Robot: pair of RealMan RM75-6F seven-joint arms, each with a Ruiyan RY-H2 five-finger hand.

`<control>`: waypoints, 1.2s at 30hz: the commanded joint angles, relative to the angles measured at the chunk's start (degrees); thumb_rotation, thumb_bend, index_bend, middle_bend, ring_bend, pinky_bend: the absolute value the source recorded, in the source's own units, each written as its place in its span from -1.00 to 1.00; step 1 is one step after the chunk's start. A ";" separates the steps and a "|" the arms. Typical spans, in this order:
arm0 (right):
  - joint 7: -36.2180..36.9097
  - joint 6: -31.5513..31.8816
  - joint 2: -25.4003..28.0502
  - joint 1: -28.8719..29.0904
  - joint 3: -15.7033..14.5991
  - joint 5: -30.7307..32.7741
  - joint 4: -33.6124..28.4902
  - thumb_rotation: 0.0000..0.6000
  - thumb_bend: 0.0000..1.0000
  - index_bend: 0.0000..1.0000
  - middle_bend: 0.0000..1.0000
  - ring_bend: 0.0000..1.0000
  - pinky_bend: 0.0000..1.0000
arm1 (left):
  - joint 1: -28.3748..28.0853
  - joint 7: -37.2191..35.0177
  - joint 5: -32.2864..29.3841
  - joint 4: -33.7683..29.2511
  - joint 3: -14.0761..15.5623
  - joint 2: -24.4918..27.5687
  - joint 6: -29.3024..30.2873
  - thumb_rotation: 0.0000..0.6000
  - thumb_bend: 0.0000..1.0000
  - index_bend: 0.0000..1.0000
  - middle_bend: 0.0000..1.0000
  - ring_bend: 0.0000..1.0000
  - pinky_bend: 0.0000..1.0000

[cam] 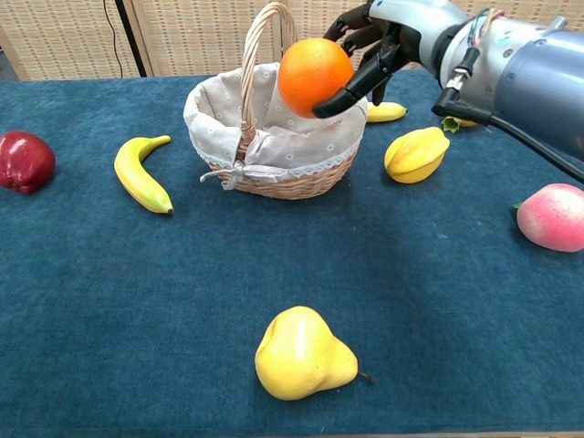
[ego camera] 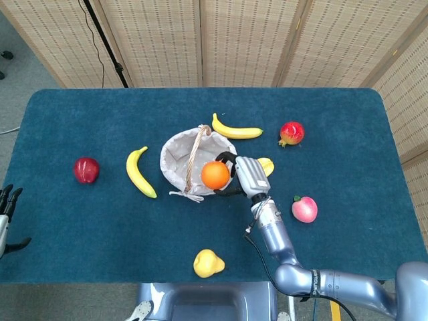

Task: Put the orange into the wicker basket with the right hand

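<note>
Right hand (cam: 388,41) is gripping the orange (cam: 315,76), fingers (cam: 351,84) curling around it, holding it above the wicker basket (cam: 274,137) at its right rim. Left hand (ego camera: 5,214) is hanging off tabletop (ego camera: 80,227), fingers apart, holding nothing.

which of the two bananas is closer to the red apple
The banana lying left of the wicker basket; it lies between basket and red apple. The other banana is behind the basket.

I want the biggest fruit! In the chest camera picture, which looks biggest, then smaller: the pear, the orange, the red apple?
1. pear, though it is nearest the camera
2. orange, held by the right hand
3. red apple, partly cut off
</note>
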 commanded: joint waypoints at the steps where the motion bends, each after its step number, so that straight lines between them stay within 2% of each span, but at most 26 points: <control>1: 0.74 -0.23 -0.84 1.83 1.11 0.80 0.94 1.00 -0.72 0.39 0.07 0.15 0.14 | -0.07 0.01 -0.04 0.07 0.06 -0.09 -0.15 1.00 -1.00 -1.00 -1.00 -1.00 -1.00; 4: 2.15 -0.32 -1.14 2.64 1.30 0.48 1.07 1.00 -0.72 0.30 -0.01 0.07 0.05 | -0.12 0.02 0.04 0.08 0.13 -0.11 -0.23 1.00 -1.00 -1.00 -1.00 -1.00 -1.00; 8: 3.50 -1.51 -0.54 2.97 1.10 0.76 0.93 1.00 -0.78 -0.06 -0.40 -0.30 -0.43 | -0.09 -0.03 -0.04 0.08 0.10 -0.07 -0.14 1.00 -1.00 -1.00 -1.00 -1.00 -1.00; 10: 4.09 -1.96 -0.23 3.10 0.86 0.86 0.99 1.00 -0.87 -0.17 -0.53 -0.41 -0.53 | -0.08 -0.13 -0.08 0.06 0.06 -0.03 -0.10 1.00 -1.00 -1.00 -1.00 -1.00 -1.00; 14: 5.26 -2.46 0.28 3.06 0.31 0.98 0.86 1.00 -1.00 -0.25 -0.59 -0.45 -0.56 | -0.10 -0.17 -0.09 0.07 0.06 0.01 -0.11 1.00 -1.00 -1.00 -1.00 -1.00 -1.00; 21: 5.49 -2.92 1.01 3.49 -1.08 1.27 0.90 1.00 -1.00 -0.25 -0.59 -0.46 -0.58 | -0.23 0.08 0.00 0.05 0.25 -0.12 -0.42 1.00 -1.00 -1.00 -1.00 -1.00 -1.00; 25: 5.15 -2.73 1.08 3.90 -1.56 1.75 1.28 1.00 -1.00 -0.32 -0.65 -0.53 -0.71 | -0.19 -0.05 0.02 -0.08 0.24 -0.04 -0.30 1.00 -1.00 -1.00 -1.00 -1.00 -1.00; 30: 4.88 -2.49 0.75 4.69 -2.15 2.71 2.37 1.00 -1.00 -0.51 -0.85 -0.74 -0.86 | -0.29 -0.12 0.00 -0.24 0.42 0.11 -0.71 1.00 -1.00 -1.00 -1.00 -1.00 -1.00; 33: 5.05 -2.47 0.27 5.28 -2.25 3.19 3.62 1.00 -1.00 -0.70 -0.98 -0.89 -0.92 | -0.30 -0.09 0.06 -0.32 0.45 0.14 -0.69 1.00 -1.00 -1.00 -1.00 -1.00 -1.00; 36: 4.94 -3.99 -0.52 6.79 -1.76 5.79 6.28 1.00 -1.00 -0.88 -1.00 -0.99 -0.94 | -0.34 -0.12 -0.04 -0.34 0.46 0.17 -0.81 1.00 -1.00 -1.00 -1.00 -1.00 -1.00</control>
